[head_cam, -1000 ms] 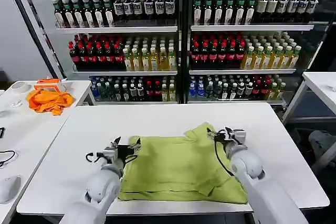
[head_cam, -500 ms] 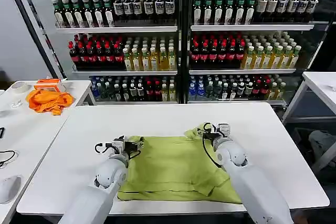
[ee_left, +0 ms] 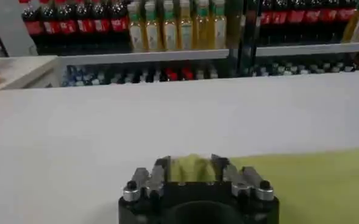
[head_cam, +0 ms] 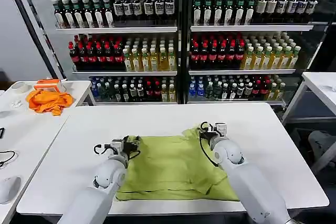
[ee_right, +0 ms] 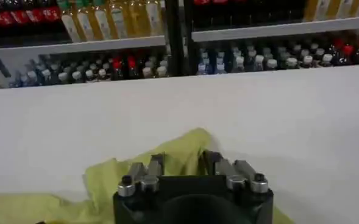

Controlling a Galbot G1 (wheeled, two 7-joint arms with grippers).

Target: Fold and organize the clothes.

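One light yellow-green T-shirt [head_cam: 176,169] lies spread flat on the white table [head_cam: 68,145], occupying the table's near half at about 6 o'clock from its centre. The long axis of the garment runs across the table, from 9 o'clock to 3 o'clock; its near hem lies close along the table's front edge, and its far edge faces 12 o'clock, toward the shelves. At the far right corner a bunched fold of cloth rises above the flat part.

Two grippers are at work, one at each far corner of the shirt. The left gripper [head_cam: 129,141] sits at the corner toward 10 o'clock of the garment; in the left wrist view its fingers [ee_left: 161,168] are pinched on a raised pleat of the T-shirt [ee_left: 313,182], grasping it. The right gripper [head_cam: 210,129] sits at the corner toward 1 o'clock; in the right wrist view its fingers [ee_right: 156,164] stand on either side of the bunched fold of the T-shirt [ee_right: 106,176] and clasp it.

One orange cloth [head_cam: 49,100] lies crumpled on a second table [head_cam: 21,124] at 9 o'clock, well apart from the shirt. Behind the work table, at 12 o'clock, two shelf units [head_cam: 178,30] carry three visible rows of bottles each.
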